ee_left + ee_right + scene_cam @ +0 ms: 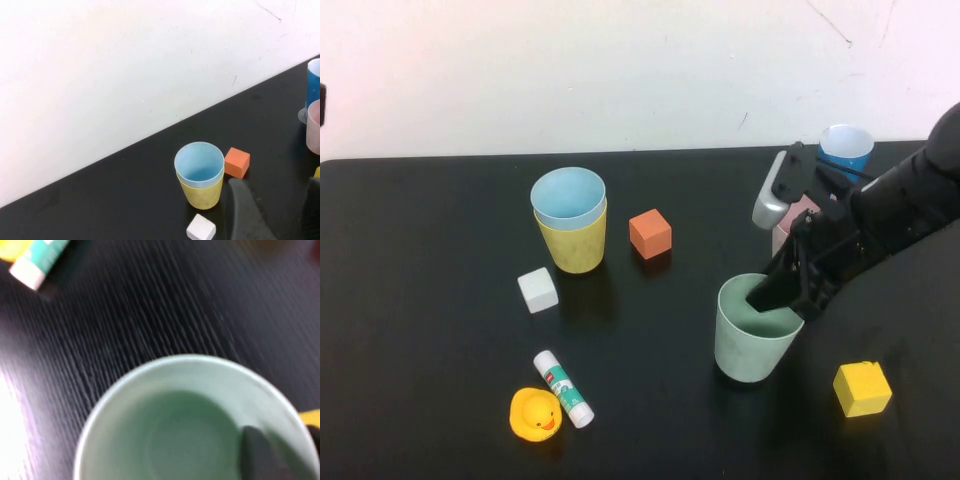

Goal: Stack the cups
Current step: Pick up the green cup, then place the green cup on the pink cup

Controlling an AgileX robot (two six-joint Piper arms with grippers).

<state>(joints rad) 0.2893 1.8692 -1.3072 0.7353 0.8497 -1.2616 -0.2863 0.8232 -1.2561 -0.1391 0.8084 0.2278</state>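
Cups from above: green cup [754, 330] upright on table [420, 300], right gripper [782, 296] gripping its rim, one finger inside. Blue cup [568, 197] nested in yellow cup [576, 243]. Pink cup [790, 222] behind arm.

Left wrist: left gripper [272, 210] half closed, holding nothing.

Right wrist: finger [262, 452] inside green cup.
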